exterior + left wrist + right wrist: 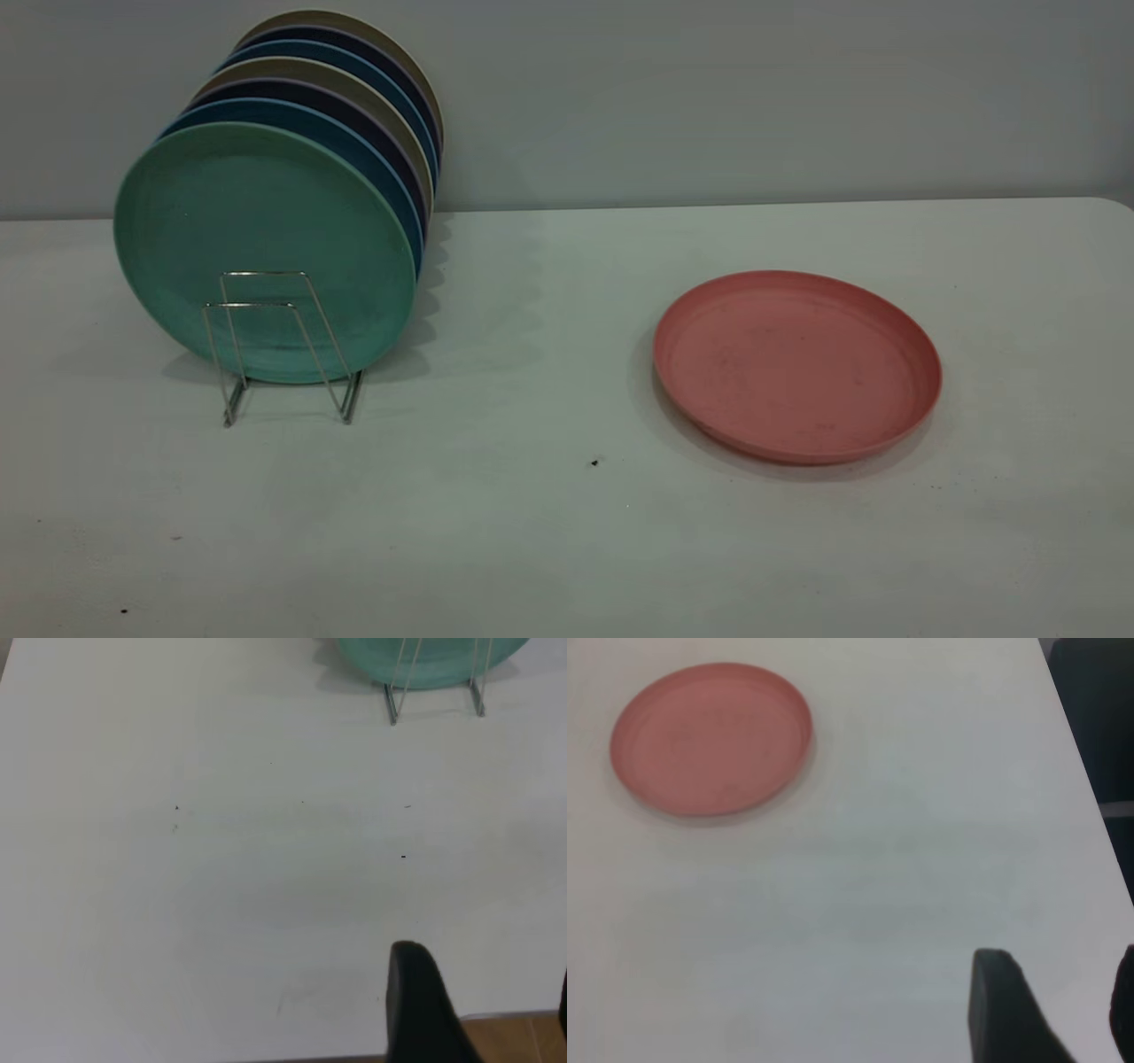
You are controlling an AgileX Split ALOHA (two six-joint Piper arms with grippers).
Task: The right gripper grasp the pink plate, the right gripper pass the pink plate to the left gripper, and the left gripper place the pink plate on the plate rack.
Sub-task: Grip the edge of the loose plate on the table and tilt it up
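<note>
— So, what lies nearest on the white table (549, 549)?

— Bare tabletop, with a few dark specks. Neither arm appears in the exterior view. Each wrist view catches only the tips of its own gripper, hanging over the table's edge well away from anything.

— How do the grippers stand?

— The left gripper (483, 1010) shows one black finger (416, 1005) and a sliver of the other at the picture's border, with a clear gap between them and nothing in it: parted and empty. The right gripper (1059, 1014) looks much the same, one dark finger (1001, 1010) and the edge of its partner, spread apart and holding nothing.

— And the pink plate?

— The pink plate (797, 365) lies flat on the table at the right, rim up, untouched, well apart from both grippers and from the rack.

— Then the rack?

— The plate rack (282, 346) stands at the left, a little farther back, its silver wire loops rising in front. Its two nearest loops are free. A teal-green plate (257, 239) stands on edge just behind them, and behind that a row of upright plates (354, 97) in blue, dark navy and tan runs toward the grey wall (753, 97).
</note>
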